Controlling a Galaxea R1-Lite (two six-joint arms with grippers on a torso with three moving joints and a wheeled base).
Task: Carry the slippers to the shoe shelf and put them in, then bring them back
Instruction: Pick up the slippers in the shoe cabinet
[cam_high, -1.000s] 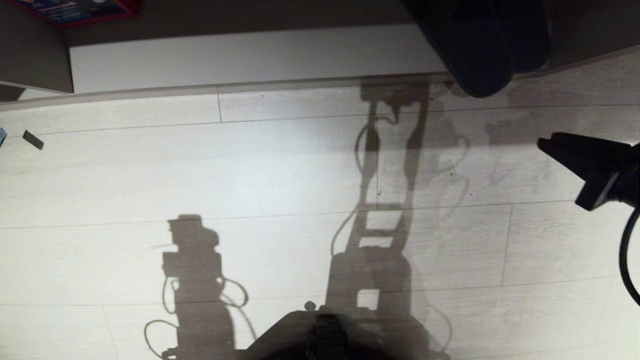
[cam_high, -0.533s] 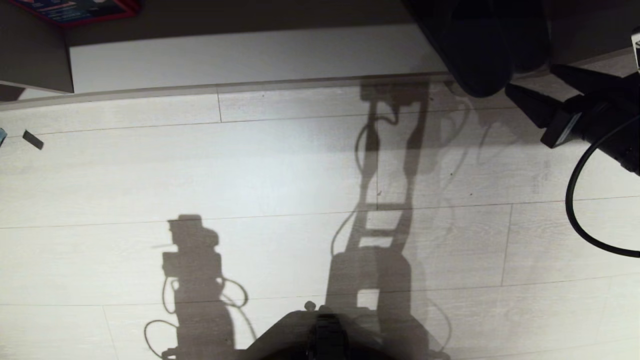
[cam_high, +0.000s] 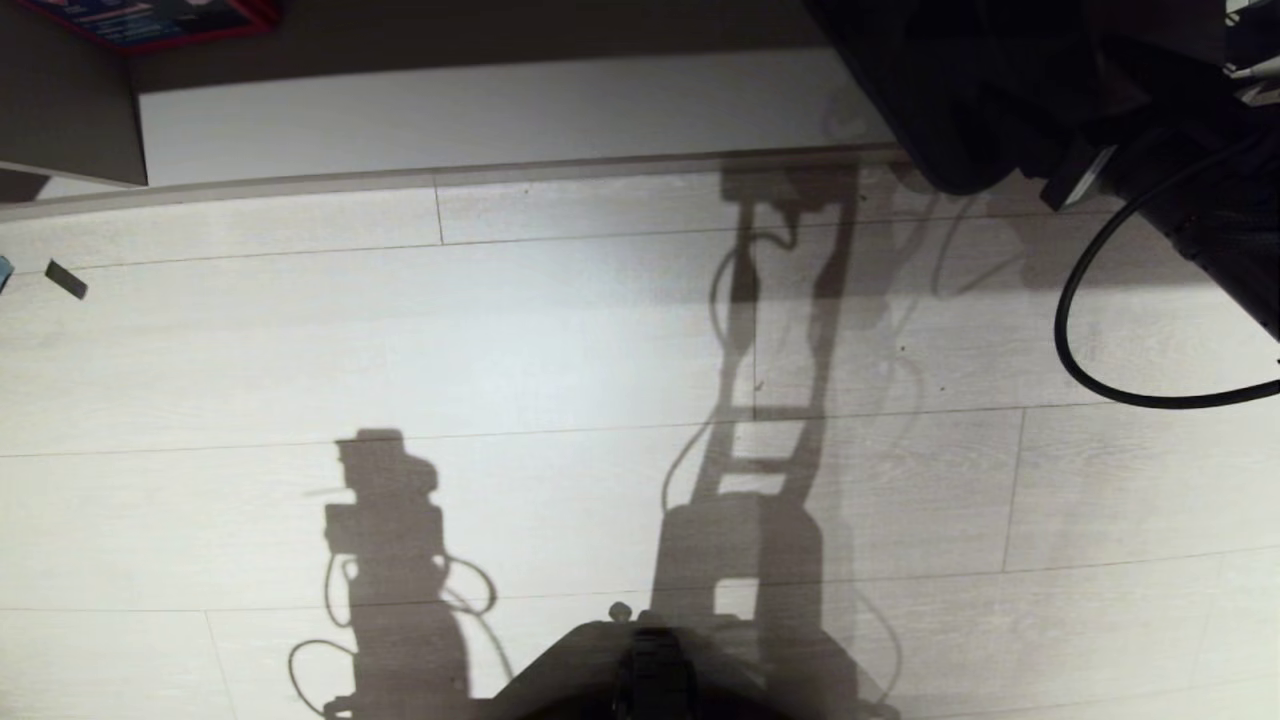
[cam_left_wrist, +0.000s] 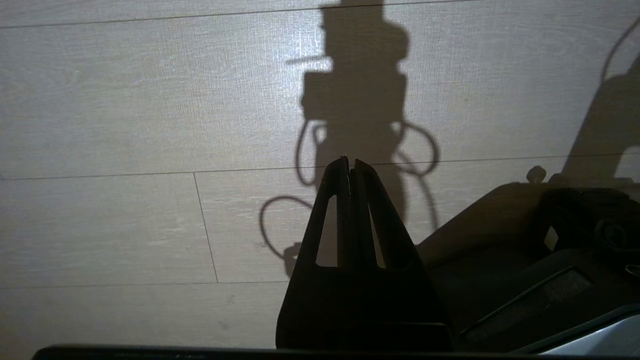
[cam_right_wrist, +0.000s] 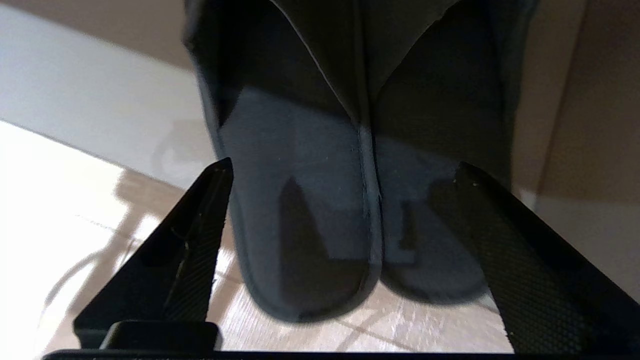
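The slippers (cam_high: 940, 110), a dark grey-blue pair, lie side by side at the right end of the shoe shelf (cam_high: 500, 110), their heels overhanging its pale base board. In the right wrist view my right gripper (cam_right_wrist: 341, 166) is open, one finger (cam_right_wrist: 200, 235) outside the left slipper (cam_right_wrist: 295, 200) and the other outside the right slipper (cam_right_wrist: 430, 215). Nothing is clamped. In the head view the right arm (cam_high: 1200, 200) reaches in from the right, its fingers lost against the dark slippers. My left gripper (cam_left_wrist: 350, 161) hangs shut and empty over the floor.
A taupe divider panel (cam_high: 60, 110) stands at the shelf's left, another panel (cam_right_wrist: 575, 100) right beside the slippers. A red-edged item (cam_high: 150, 15) lies in the shelf at top left. A small dark scrap (cam_high: 66, 280) lies on the plank floor. A black cable (cam_high: 1080, 340) loops below the right arm.
My right gripper has moved from over the floor at the right up to the slippers' heels and has opened from shut. The left arm, slippers and camera stay put.
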